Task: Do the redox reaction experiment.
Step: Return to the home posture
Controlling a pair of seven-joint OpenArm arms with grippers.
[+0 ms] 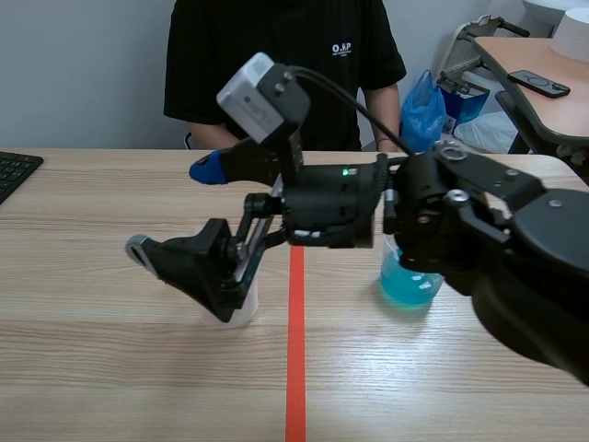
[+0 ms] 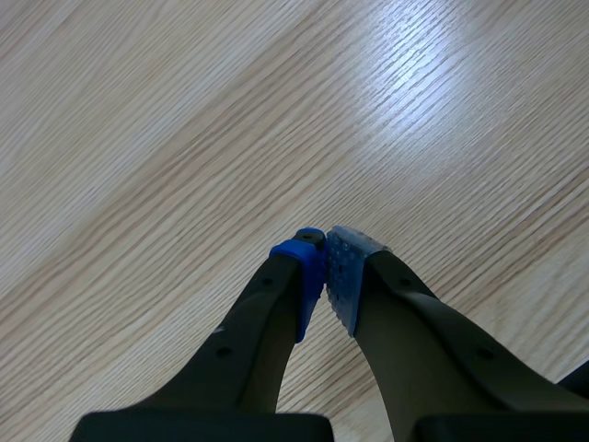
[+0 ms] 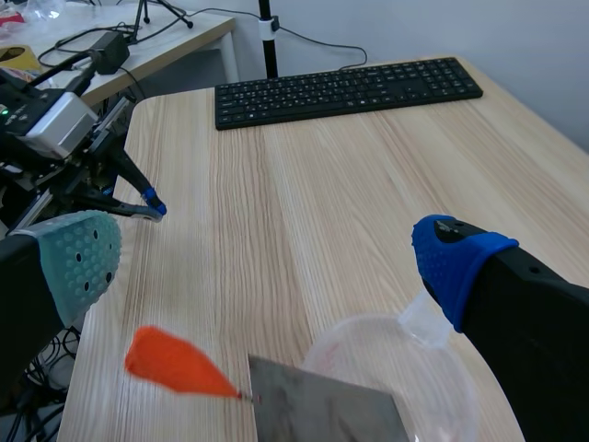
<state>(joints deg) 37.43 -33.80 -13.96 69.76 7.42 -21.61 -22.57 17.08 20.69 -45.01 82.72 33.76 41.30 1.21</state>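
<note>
Nearest you, the right arm comes in from the right and lies across the table, past the red tape line. Your right gripper is wide open and holds nothing. Its grey-green pad is on one side and its blue pad on the other, well apart.

Under this gripper, just left of the tape line, a clear beaker stands on the table. A flat grey piece shows at the beaker's near rim; you cannot tell whether it sits inside. Beside it is a blurred orange shape that is too unclear to identify.

On the other side of the tape line, a second beaker of blue liquid stands on the table. It is partly hidden behind the right arm.

Your left gripper is closed on nothing. Its two pads meet tip to tip, with only bare wood grain beneath them. In the right wrist view this arm is off by the table's edge, well apart from both beakers.

Further away, a black keyboard lies near the table's left end. A person in a black shirt sits across the table. Behind the person are a blue bag and a phone on another table.
</note>
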